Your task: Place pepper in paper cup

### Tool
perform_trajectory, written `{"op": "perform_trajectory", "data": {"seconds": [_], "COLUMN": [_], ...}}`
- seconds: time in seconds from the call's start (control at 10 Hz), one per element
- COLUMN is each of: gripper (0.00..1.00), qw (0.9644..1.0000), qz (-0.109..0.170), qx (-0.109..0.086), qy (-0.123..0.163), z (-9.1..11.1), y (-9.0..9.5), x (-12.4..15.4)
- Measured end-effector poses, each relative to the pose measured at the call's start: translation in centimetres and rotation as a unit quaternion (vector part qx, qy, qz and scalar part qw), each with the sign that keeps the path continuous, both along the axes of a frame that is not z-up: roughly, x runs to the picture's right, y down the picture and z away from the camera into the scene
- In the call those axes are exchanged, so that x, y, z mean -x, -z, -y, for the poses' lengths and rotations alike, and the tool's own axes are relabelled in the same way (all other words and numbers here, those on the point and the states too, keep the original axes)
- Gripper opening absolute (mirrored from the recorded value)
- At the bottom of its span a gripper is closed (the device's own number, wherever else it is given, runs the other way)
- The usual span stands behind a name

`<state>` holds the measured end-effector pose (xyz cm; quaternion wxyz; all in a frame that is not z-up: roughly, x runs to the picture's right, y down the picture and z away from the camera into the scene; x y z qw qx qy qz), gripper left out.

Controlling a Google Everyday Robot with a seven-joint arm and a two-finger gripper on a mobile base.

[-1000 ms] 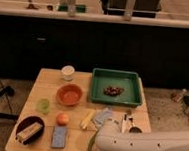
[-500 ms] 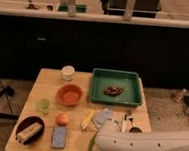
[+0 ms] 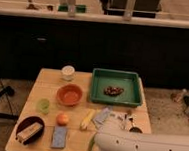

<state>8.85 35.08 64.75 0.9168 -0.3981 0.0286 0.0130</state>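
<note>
not done yet | pepper on desk, down-left of pincer | cup far up-left | pincer grip: cannot tell | left: grab, carry, drop in

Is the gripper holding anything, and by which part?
Cannot be told. The gripper is at the table front edge beside the pepper, but the arm hides any contact.

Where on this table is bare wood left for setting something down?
Bare: the table's back-left corner beside the paper cup, and the gap between blue sponge and pepper. Crowded: front right, where the gripper sits by the pepper.
</note>
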Motion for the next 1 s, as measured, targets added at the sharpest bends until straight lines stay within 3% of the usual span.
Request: {"op": "perform_trajectory", "data": {"seconds": [0.4, 0.6, 0.8, 0.9, 1.0], "gripper": [0.80, 0.80, 0.80, 0.80, 0.80], "qw": [0.9970, 0.9923, 0.9832, 0.9734, 0.9659], "qz": [-0.044, -0.067, -0.101, -0.127, -0.145], "qx": [0.017, 0.013, -0.010, -0.033, -0.045], "qy": [-0.062, -0.103, -0.152, -0.188, -0.210], "z": [0.0, -0.2, -0.2, 0.0, 0.2], "y": [-1.7, -2.7, -2.8, -2.7, -2.7], "x": [2.9, 4.3, 4.8, 5.1, 5.2]}}
